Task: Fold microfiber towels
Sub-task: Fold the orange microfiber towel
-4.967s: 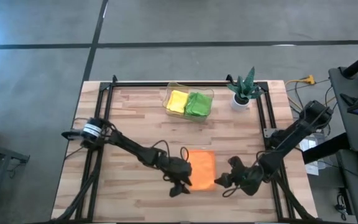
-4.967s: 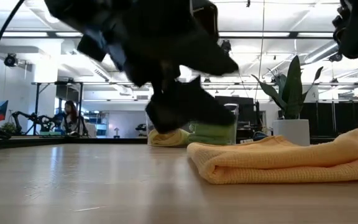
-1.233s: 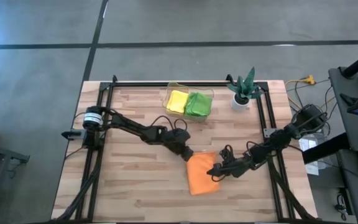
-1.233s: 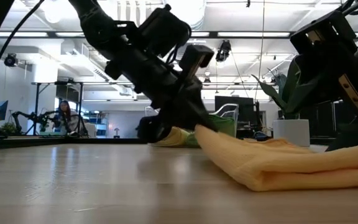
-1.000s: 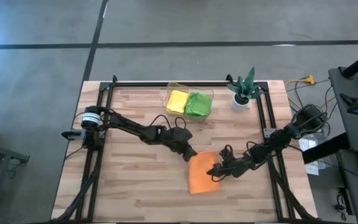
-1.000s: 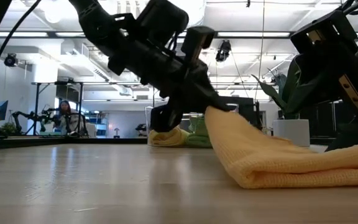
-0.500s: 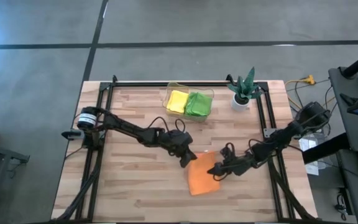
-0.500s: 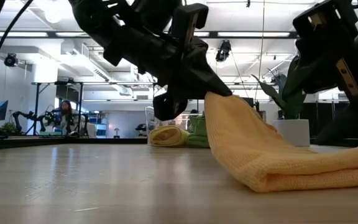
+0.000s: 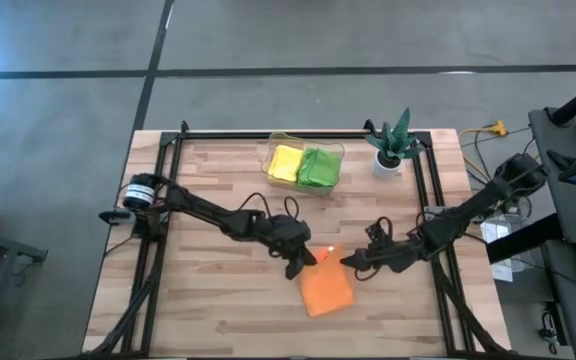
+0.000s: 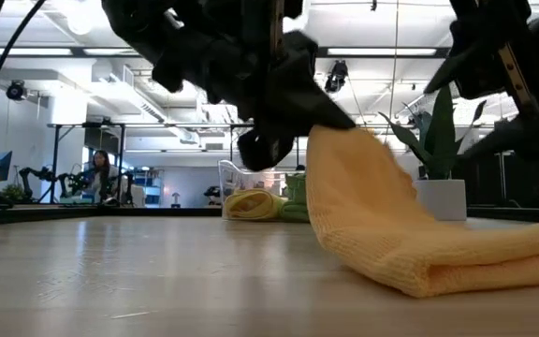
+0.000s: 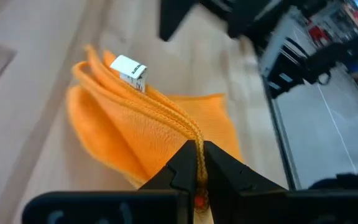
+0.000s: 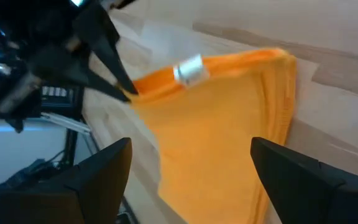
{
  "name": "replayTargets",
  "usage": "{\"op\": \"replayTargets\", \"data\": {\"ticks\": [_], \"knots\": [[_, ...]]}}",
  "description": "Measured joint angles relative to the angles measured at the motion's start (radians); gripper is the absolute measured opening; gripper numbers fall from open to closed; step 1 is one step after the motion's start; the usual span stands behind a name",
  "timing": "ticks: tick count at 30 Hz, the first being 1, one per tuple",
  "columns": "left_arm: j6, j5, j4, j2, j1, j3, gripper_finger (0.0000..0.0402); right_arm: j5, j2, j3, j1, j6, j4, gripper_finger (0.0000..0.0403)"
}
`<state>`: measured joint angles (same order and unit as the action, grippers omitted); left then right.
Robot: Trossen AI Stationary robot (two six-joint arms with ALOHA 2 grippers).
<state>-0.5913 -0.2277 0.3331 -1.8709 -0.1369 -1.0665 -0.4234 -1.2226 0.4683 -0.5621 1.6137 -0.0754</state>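
since a moment ago the right gripper (image 9: 351, 262) has let go of the orange towel (image 9: 326, 285) and drawn back, its fingers spread wide. from above, the left gripper (image 9: 306, 258) pinches the towel's raised corner; a clear bin (image 9: 305, 166) holds yellow and green towels beside the plant (image 9: 392, 140). at table level the lifted cloth (image 10: 382, 225) hides part of the bin. the left wrist shows fingers (image 11: 182, 167) clamped on the hem near a white tag (image 11: 129, 68).

Left tool (image 9: 308, 259) pinched closed mid-table; right tool (image 9: 354, 262) spread, facing it.
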Motion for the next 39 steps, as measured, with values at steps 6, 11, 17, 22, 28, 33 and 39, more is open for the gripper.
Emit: {"op": "replayTargets", "data": {"ticks": [6,11,17,22,28,33,39], "knots": [[0.142,-0.029,-0.003,0.000,-0.027,-0.053,0.0011,-0.006,0.052,0.001,-0.011,-0.021,-0.018,0.0324],[0.208,-0.050,-0.005,0.000,-0.042,-0.082,0.0011,-0.006,0.057,0.010,-0.065,-0.041,-0.016,0.0324],[0.213,-0.082,-0.038,-0.005,-0.053,-0.083,0.0011,-0.011,0.056,0.018,-0.126,-0.024,-0.018,0.0324],[0.223,-0.102,-0.037,-0.007,-0.075,-0.082,0.0011,-0.060,0.057,0.033,-0.162,-0.017,-0.018,0.0324],[0.232,-0.105,-0.035,-0.007,-0.098,-0.081,0.0011,-0.101,0.057,0.052,-0.171,-0.025,-0.018,0.0324],[0.219,-0.108,-0.029,-0.032,-0.121,-0.084,0.0011,-0.102,0.055,0.062,-0.173,-0.024,-0.018,0.0324],[0.152,-0.099,-0.041,-0.081,-0.120,-0.090,0.0011,-0.095,0.055,0.064,-0.190,-0.043,-0.096,0.0324]]}}
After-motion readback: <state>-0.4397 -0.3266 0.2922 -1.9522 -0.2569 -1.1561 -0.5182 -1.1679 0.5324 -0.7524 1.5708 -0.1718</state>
